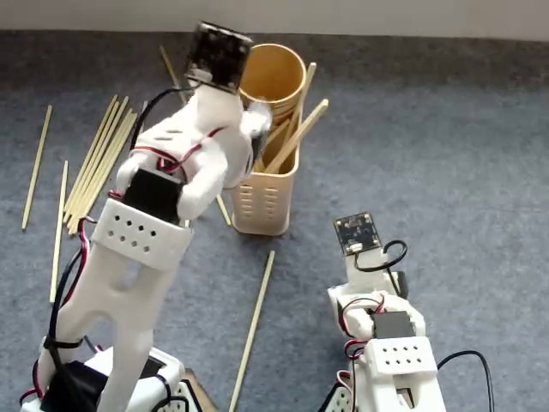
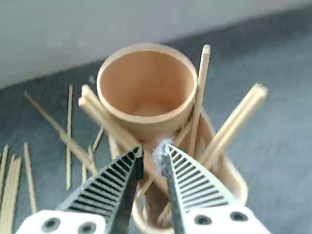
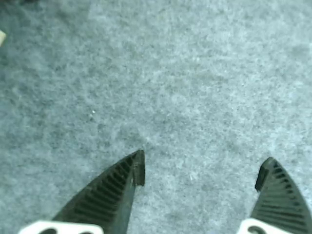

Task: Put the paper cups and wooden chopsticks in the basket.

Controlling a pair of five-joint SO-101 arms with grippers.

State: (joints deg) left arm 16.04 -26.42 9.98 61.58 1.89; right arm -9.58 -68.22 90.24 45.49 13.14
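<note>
Your right hand [image 3: 202, 168] is hovering, fingers wide apart, over the grey tabletop [image 1: 463, 154], to the near right of the basket [image 1: 262, 206]. A single chopstick [image 1: 254, 330] is lying just in front of the basket. Your left hand [image 2: 152, 153] is hanging above the basket, fingers a narrow gap apart, gripping nothing. The paper cup [image 2: 146, 87] is sitting upright in the basket, leaning chopsticks [image 1: 296, 137] standing beside it. Loose chopsticks [image 1: 99, 163] are lying left of the basket.

White plastic arms [image 1: 206, 146], black-tipped
Black ribbed fingers [image 2: 109, 187] tapered to points; behind them sat screw-holed white mounts [image 2: 63, 225], black motors [image 1: 159, 193], red-black cables [image 1: 182, 156].
</note>
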